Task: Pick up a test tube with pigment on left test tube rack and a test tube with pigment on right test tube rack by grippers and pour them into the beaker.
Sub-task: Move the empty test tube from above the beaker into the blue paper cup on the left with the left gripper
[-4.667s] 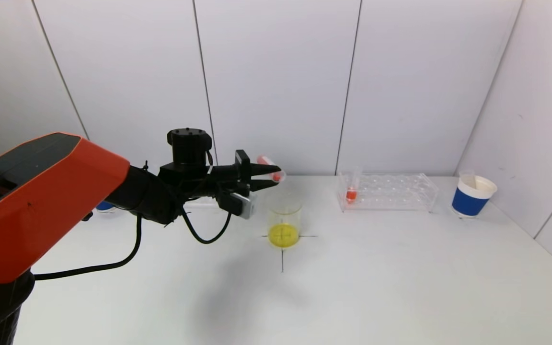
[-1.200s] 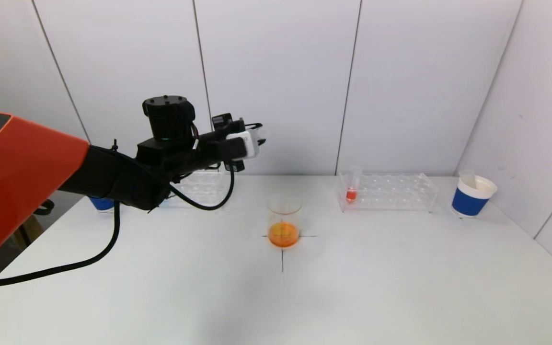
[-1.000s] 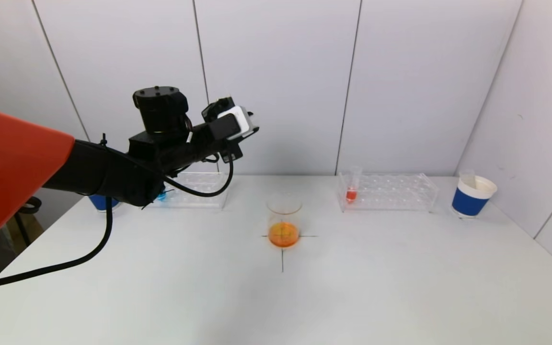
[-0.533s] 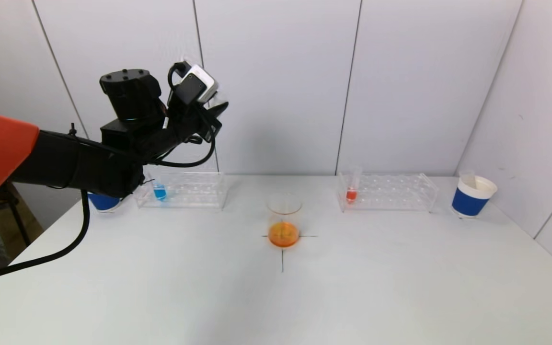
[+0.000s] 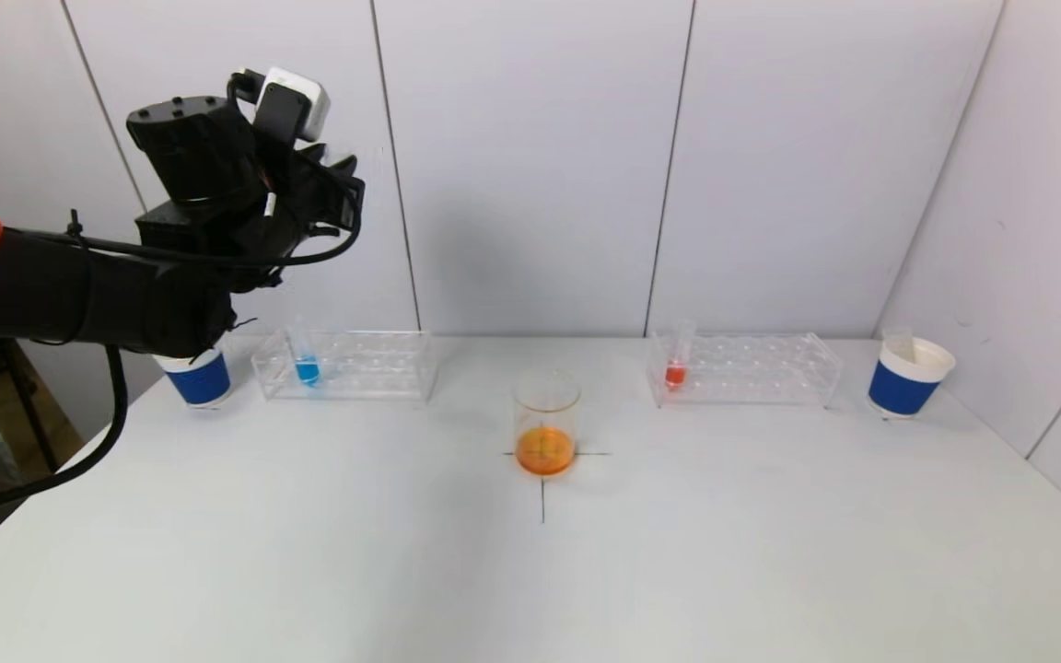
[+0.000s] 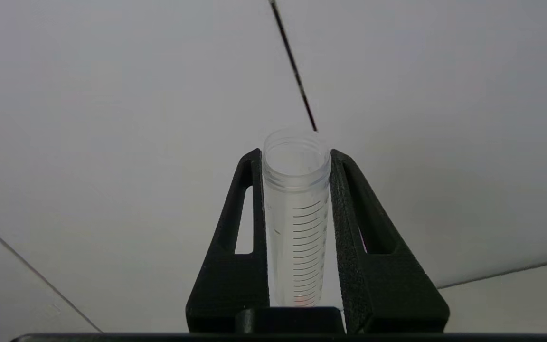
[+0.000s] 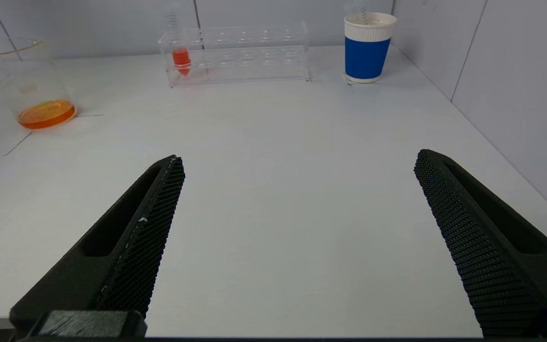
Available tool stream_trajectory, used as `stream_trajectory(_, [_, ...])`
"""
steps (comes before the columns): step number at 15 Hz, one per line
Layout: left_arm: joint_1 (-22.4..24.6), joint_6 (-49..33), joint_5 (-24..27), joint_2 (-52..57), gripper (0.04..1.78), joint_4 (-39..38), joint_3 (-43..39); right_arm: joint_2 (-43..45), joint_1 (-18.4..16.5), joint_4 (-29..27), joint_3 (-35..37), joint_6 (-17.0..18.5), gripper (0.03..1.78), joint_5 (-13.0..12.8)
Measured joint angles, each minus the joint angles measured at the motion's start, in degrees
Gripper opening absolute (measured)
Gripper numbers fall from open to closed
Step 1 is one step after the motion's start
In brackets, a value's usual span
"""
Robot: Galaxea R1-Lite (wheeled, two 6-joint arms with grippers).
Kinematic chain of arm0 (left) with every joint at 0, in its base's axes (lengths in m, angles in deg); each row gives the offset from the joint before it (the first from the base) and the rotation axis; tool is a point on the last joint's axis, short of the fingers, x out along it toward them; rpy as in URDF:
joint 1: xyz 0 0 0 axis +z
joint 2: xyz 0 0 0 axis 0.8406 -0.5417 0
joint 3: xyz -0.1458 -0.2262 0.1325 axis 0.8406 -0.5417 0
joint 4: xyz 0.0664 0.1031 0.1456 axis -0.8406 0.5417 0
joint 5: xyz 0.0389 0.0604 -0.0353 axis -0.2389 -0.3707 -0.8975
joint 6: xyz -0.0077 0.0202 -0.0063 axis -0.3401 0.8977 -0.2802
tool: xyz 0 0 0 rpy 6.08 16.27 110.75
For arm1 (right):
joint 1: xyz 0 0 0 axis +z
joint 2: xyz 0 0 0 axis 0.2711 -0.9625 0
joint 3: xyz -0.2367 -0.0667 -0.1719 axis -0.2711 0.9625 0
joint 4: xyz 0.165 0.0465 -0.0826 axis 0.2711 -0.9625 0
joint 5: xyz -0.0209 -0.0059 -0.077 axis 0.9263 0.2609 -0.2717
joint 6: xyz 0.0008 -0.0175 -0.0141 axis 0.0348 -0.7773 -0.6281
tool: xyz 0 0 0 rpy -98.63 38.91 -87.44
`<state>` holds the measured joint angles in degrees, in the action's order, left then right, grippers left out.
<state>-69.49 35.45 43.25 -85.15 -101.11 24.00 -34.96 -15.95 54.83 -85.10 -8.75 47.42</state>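
One beaker stands near the middle of the white table, on a black cross mark, with a shallow layer of orange liquid in its bottom.

Two clear test tube racks sit along the far edge. The left rack holds one tube with blue pigment at its left end. The right rack holds one tube with red-orange pigment, also at its left end; the other slots in both racks look vacant.

Two blue-and-white paper cups stand by the far corners: one cup just left of the left rack, partly behind the left arm, and the other cup to the right of the right rack, near the right edge, with what seems to be a clear tube sticking out of it.

The left gripper is raised high above the far left corner of the table, against the wall panels. Its jaws are clamped on one clear graduated tube, which looks drained except for a faint reddish trace at its bottom end.

The right gripper is low above the near part of the table, facing the right rack, its jaws wide apart and holding nothing.
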Motion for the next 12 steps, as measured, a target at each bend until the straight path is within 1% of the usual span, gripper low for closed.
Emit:
stream_trajectory(3, [3.9, -2.0, -2.0, 0.3, 0.42, 3.3, 1.0, 0.0, 0.0, 0.0, 0.0, 0.0, 1.76, 0.0])
stream_trajectory(6, [9.5, -6.0, -1.8, 1.7, 0.42, 8.8, 0.9, 0.0, 0.0, 0.0, 0.0, 0.0, 1.76, 0.0])
stream_trajectory(8, [13.3, -8.5, -0.1, 2.5, 0.42, 11.0, 0.6, 0.0, 0.0, 0.0, 0.0, 0.0, 1.76, 0.0])
stream_trajectory(10, [17.4, -9.6, 3.8, 2.9, 0.42, 11.5, -0.4, 0.0, 0.0, 0.0, 0.0, 0.0, 1.76, 0.0])
stream_trajectory(12, [20.0, -11.5, 4.8, 2.9, 0.42, 11.7, -1.3, 0.0, 0.0, 0.0, 0.0, 0.0, 1.76, 0.0])
